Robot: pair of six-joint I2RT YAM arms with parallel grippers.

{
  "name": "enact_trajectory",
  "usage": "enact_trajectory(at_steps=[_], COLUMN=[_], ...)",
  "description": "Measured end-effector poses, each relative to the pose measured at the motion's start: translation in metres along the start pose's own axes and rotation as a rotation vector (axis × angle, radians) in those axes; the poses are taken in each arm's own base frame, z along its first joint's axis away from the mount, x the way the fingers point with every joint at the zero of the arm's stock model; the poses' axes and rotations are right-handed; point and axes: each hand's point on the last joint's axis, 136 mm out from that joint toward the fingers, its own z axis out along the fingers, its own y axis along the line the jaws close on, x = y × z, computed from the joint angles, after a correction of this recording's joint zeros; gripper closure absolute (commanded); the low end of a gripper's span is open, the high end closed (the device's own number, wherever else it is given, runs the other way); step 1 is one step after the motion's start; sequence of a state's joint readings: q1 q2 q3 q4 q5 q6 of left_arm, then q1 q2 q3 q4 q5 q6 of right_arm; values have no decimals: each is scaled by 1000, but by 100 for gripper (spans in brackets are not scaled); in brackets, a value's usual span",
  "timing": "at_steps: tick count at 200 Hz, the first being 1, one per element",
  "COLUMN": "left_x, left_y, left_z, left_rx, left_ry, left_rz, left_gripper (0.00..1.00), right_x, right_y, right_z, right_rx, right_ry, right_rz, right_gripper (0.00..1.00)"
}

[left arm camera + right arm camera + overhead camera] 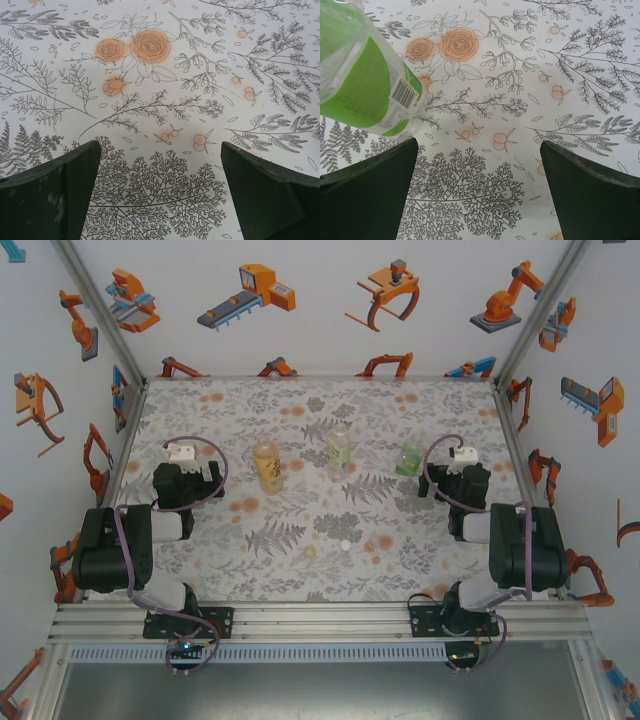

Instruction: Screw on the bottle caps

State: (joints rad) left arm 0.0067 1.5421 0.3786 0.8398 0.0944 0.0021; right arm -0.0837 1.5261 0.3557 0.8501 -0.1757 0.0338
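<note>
left tool [160, 150]: two dark green, matte, wedge-shaped fingers [55, 195] with lightly scuffed faces. They are spread wide with only the printed surface between them. The tool sits well to the left of the pale bottle [340, 453], a small clear plastic one holding yellowish liquid.
right tool [477, 147]: has the same dark wedge fingers, also spread wide and gripping nothing. It sits well to the right of the pale bottle.
green bottle [365, 85]: smooth clear plastic with a bright green label and a barcode. It is just beside the right tool's left finger, between that tool and the pale bottle, and stands upright in the overhead view.
amber bottle [266, 465]: clear plastic with amber liquid and a yellow label. It stands upright near the pale bottle, on its left.
white cap [346, 543]: a tiny round screw cap lying flat on the desk. It is nearer the arm bases than the pale bottle and well apart from it.
desk [250, 410]: flat, covered in a white sheet printed with grey ferns and orange roses.
open room: there is bare print around the white cap and behind the pale bottle.
edges: white walls [320, 330] with orange robot cartoons close in the left, right and back. An aluminium rail [320, 620] runs along the near side, well in front of the pale bottle.
</note>
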Motion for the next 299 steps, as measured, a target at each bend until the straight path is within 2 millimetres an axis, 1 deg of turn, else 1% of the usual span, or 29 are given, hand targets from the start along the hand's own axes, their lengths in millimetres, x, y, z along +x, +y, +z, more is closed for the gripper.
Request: enact_trajectory(at_steps=[15, 30, 56, 76, 93, 129, 164, 184, 201, 230, 244, 256, 265, 283, 299], left_x=[-1, -8, -40, -67, -83, -101, -120, -129, -134, -138, -134, -129, -125, -121, -121], left_y=[2, 4, 9, 13, 16, 16, 14, 13, 13, 13, 13, 12, 11, 9, 6], left_z=[2, 1, -6, -17, -26, -45, -60, -68, -76, -89, -94, -97, -99, -103, -108], left_rx=[-14, -29, -72, -102, -122, -132, -128, -127, -135, -150, -154, -153, -153, -146, -133], left_ry=[17, 31, 1, -30, -48, -42, -28, -8, 17, 47, 70, 91, 105, 126, 127], left_rz=[-1, -3, -15, -34, -58, -114, -157, -186, -222, -280, -298, -309, -315, -328, -336], left_gripper=[3, 3, 3, 3, 3, 3, 3, 3, 3, 3, 3, 3, 3, 3, 3], right_x=[-7, -19, -40, -57, -68, -85, -101, -104, -103, -103, -101, -102, -100, -85, -68], right_y=[2, 5, 10, 14, 19, 41, 66, 80, 89, 96, 95, 90, 85, 78, 74], right_z=[-4, -12, -23, -26, -31, -42, -42, -35, -23, -1, 11, 19, 25, 36, 46], right_rx=[-8, -18, -34, -57, -80, -148, -224, -227, -191, -94, -41, 7, 40, 88, 114], right_ry=[-12, -37, -71, -81, -98, -122, -137, -122, -93, -58, -44, -46, -40, -10, 22], right_rz=[-3, -11, -20, -21, -12, 27, 59, 67, 73, 86, 96, 114, 130, 151, 158], right_gripper=[2, 3, 5, 7, 8, 9, 9, 7, 6, 6, 7, 9, 10, 13, 14])
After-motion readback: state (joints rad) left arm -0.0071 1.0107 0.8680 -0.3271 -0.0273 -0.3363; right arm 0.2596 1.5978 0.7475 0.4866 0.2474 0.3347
